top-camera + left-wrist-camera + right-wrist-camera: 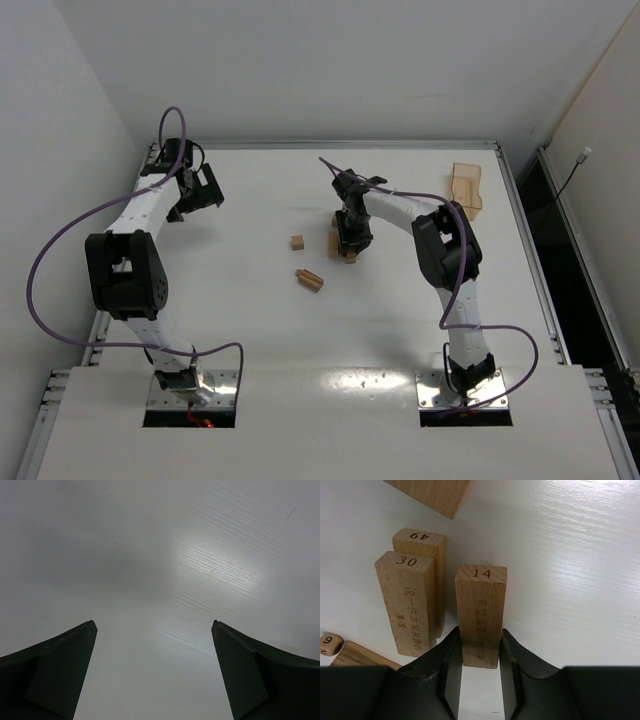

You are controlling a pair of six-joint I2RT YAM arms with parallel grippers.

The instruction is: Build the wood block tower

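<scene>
The right gripper (480, 631) squeezes block 14 (481, 605); its long side lies flat on the table, crosswise to the fingers (432, 667). The left gripper (154, 625) is wide open.

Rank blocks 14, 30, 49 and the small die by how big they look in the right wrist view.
1. Block 30 and block 14: about alike, so unranked.
2. Block 49: mostly hidden behind block 30, so its true size is unsure.
3. Die: clearly smallest.
</scene>
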